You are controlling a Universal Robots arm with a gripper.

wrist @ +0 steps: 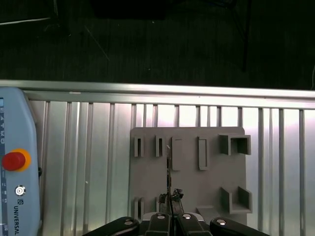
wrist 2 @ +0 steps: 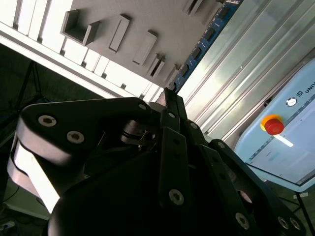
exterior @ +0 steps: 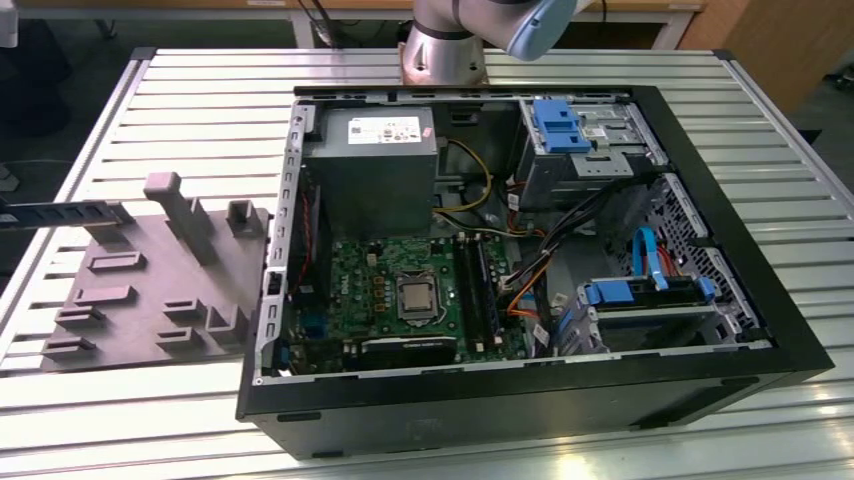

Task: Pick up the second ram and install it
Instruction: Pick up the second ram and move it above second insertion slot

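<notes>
Gripper point(wrist: 171, 196) closest to lens in both wrist views: jaws closed onto one end of the second ram point(wrist: 169, 167), which is seen edge-on as a thin dark line pointing straight out from the fingertips. In the second wrist view the same board point(wrist 2: 204, 42) shows its blue-green face and runs away from the gripper point(wrist 2: 170, 96).

Table point(exterior: 174, 90): slatted aluminium, carries everything below.

Computer case point(exterior: 747, 370): side panel off, lies on the exterior view's right half of the table.

Grey fixture tray point(exterior: 134, 290): on the exterior view's left, just beside the case. The ram hangs over it; whether it is fully clear of the tray's holder slot I cannot tell.

Motherboard point(exterior: 360, 280): green, in the near-left part of the case.

Memory slots point(exterior: 477, 285): long, black, just to the exterior view's right of the processor socket, long axis running near-to-far.

Second ram in the exterior view point(exterior: 74, 212): dark bar at the far-left edge, long axis left-to-right.

Key relation (judgement): the slots lie well apart from the ram, toward the exterior view's right, and roughly crosswise to its present axis.
</notes>
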